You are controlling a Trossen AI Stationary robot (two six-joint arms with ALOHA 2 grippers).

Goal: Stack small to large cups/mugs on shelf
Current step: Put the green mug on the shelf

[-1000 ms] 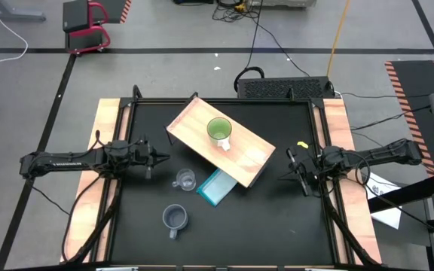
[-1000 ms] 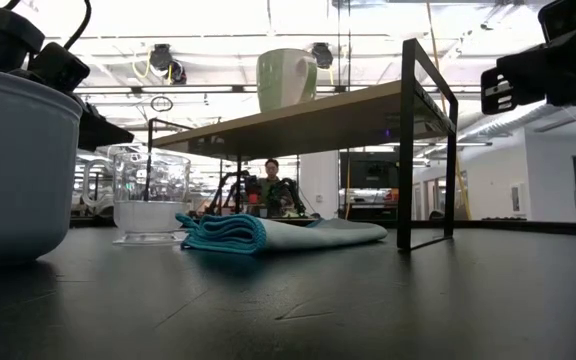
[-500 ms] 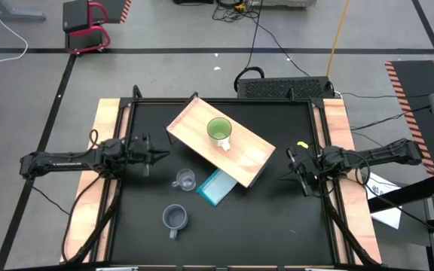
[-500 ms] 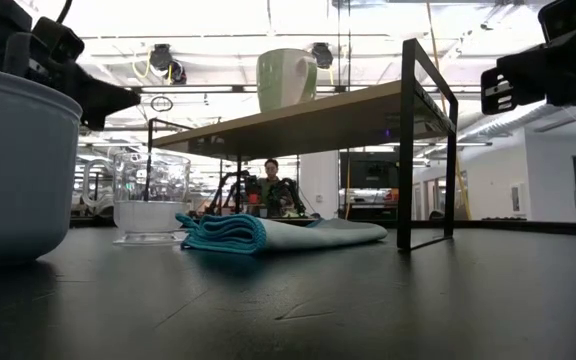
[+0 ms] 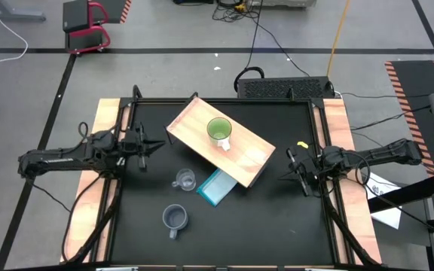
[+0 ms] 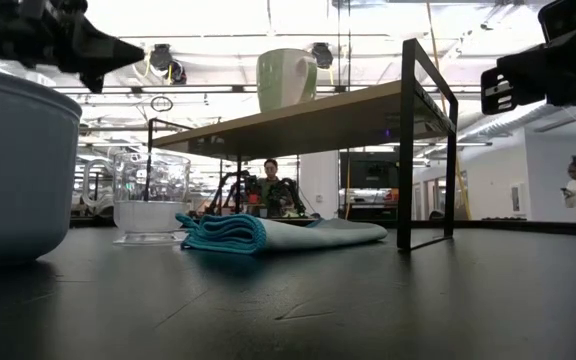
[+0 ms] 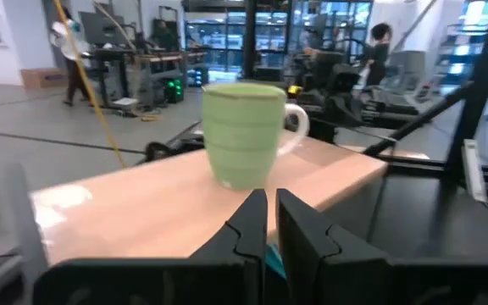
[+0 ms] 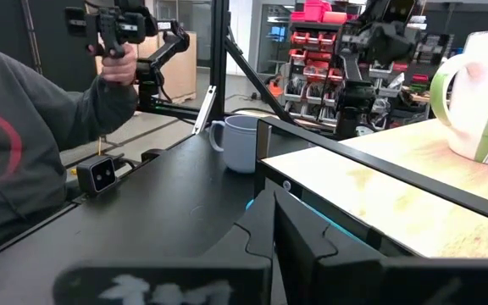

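The lime-green mug stands upright on the wooden shelf, its white handle toward the near side; it also shows in the low view. The clear glass cup and the grey-blue mug stand on the black table near the shelf's near-left side. My left gripper hovers shut, left of the shelf and above board height. My right gripper waits shut off the shelf's right end.
A folded light-blue cloth lies partly under the shelf's near edge, beside the glass cup. The shelf's thin dark legs stand on the table. A person's arm shows beyond the table in the right wrist view.
My left gripper has drawn back toward the table's left edge, away from the glass cup, and has risen, staying shut. The mugs, the cup and the shelf have kept their places.
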